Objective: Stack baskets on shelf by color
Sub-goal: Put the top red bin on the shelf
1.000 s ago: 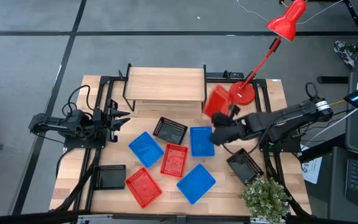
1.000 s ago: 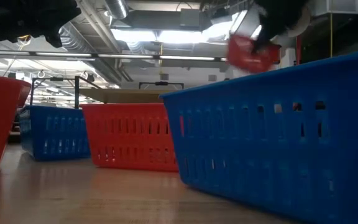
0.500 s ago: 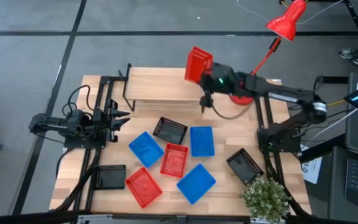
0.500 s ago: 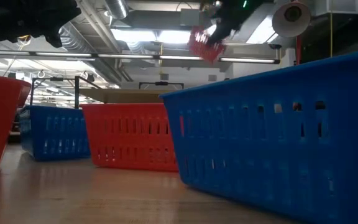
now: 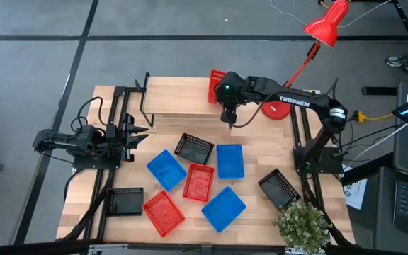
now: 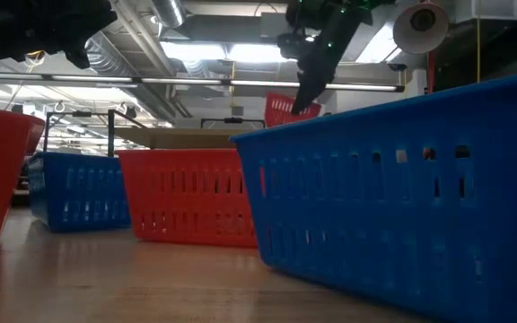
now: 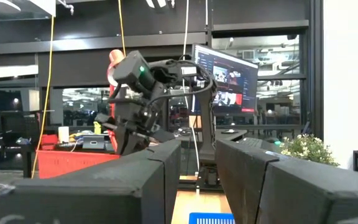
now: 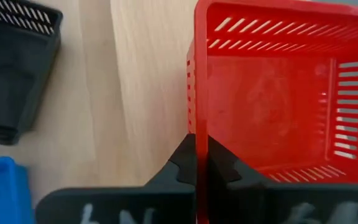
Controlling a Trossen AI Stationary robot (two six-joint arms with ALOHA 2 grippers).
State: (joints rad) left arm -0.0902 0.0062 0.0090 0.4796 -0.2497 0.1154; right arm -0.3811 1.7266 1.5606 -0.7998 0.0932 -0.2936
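Right gripper (image 5: pixel 220 91) carried the red basket (image 5: pixel 215 86) from the table's right side, beside the lamp base, up and leftward; it's now lowered over the right end of the shelf (image 5: pixel 183 95), jaws still pinching the basket's wall.

The right arm (image 5: pixel 289 98) reached across from the table's right side toward the far edge, its wrist bent down. The right gripper (image 8: pixel 201 160) was clamped tight, its fingers (image 8: pixel 185 163) pinched together on the wall of a red basket (image 8: pixel 272 93). The left arm (image 5: pixel 76 140) was held still at the table's left side, and the left gripper (image 5: pixel 134 134) pointed inward with its fingers (image 7: pixel 160 163) parted, holding nothing.
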